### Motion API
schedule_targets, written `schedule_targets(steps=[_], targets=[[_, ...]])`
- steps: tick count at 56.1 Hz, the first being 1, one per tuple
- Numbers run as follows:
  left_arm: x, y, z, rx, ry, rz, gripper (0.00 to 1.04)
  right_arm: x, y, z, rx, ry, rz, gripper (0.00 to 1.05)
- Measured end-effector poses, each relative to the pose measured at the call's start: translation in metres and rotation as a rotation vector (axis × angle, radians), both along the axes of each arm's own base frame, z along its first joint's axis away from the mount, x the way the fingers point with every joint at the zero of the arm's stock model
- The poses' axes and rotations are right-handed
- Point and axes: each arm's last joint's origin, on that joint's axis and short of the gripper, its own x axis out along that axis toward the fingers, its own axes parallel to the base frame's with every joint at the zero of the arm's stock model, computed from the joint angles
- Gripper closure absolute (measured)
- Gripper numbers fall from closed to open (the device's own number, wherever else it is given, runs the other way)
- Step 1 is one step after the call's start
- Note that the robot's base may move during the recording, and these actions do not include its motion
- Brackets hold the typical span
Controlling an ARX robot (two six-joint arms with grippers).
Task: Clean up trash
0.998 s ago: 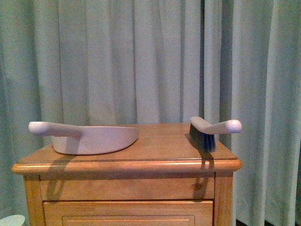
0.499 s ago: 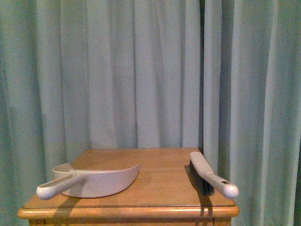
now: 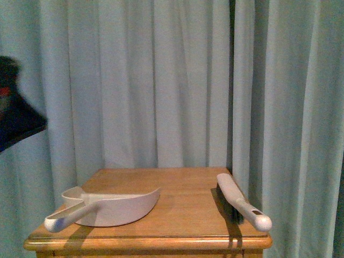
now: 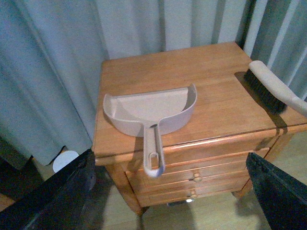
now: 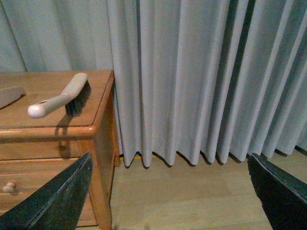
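Observation:
No wad of white paper shows in any view; the trash is out of view. A beige dustpan (image 3: 115, 207) lies empty on the left of a wooden nightstand (image 3: 183, 185), with its handle over the front edge. It also shows in the left wrist view (image 4: 148, 112). A beige hand brush (image 3: 236, 201) with dark bristles lies at the stand's right edge, and shows in both wrist views (image 4: 268, 88) (image 5: 62, 96). My left gripper (image 4: 170, 201) is open and empty, in front of and above the stand. My right gripper (image 5: 168, 201) is open and empty, over the floor to the right of the stand.
Grey-green curtains (image 3: 177, 80) hang close behind and beside the stand. The stand has drawers with small knobs (image 4: 194, 178). A pale round object (image 4: 66, 160) sits on the floor by its left side. A dark blurred arm part (image 3: 16, 118) is at the front view's left edge.
The front view has risen and now looks down on the stand's top. A dark arm part has come in at the left edge. The dustpan and brush lie where they were.

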Motion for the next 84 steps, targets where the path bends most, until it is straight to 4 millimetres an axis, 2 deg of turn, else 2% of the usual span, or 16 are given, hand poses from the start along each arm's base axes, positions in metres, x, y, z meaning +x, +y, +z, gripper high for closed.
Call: schedule_targets(steps=[4,8,18,27,35,47,59,68,84], targets=[[0.024,-0.019,0.010,0.024,0.037,-0.012,0.08,0.000,0.000,0.000,0.000,0.000,0.000,0.07],[0.046,-0.037,0.009,0.052,0.089,-0.017,0.08,0.000,0.000,0.000,0.000,0.000,0.000,0.07],[0.090,-0.070,-0.027,0.160,0.238,0.014,0.08,0.000,0.000,0.000,0.000,0.000,0.000,0.07],[0.116,-0.081,-0.043,0.232,0.279,0.050,0.08,0.000,0.000,0.000,0.000,0.000,0.000,0.07],[0.134,-0.078,-0.050,0.265,0.297,0.087,0.08,0.000,0.000,0.000,0.000,0.000,0.000,0.07],[0.151,-0.061,-0.068,0.297,0.348,0.144,0.08,0.000,0.000,0.000,0.000,0.000,0.000,0.07],[0.159,-0.049,-0.078,0.300,0.372,0.177,0.08,0.000,0.000,0.000,0.000,0.000,0.000,0.07],[0.168,-0.038,-0.093,0.297,0.412,0.207,0.08,0.000,0.000,0.000,0.000,0.000,0.000,0.07],[0.173,-0.035,-0.105,0.285,0.444,0.210,0.08,0.000,0.000,0.000,0.000,0.000,0.000,0.07]])
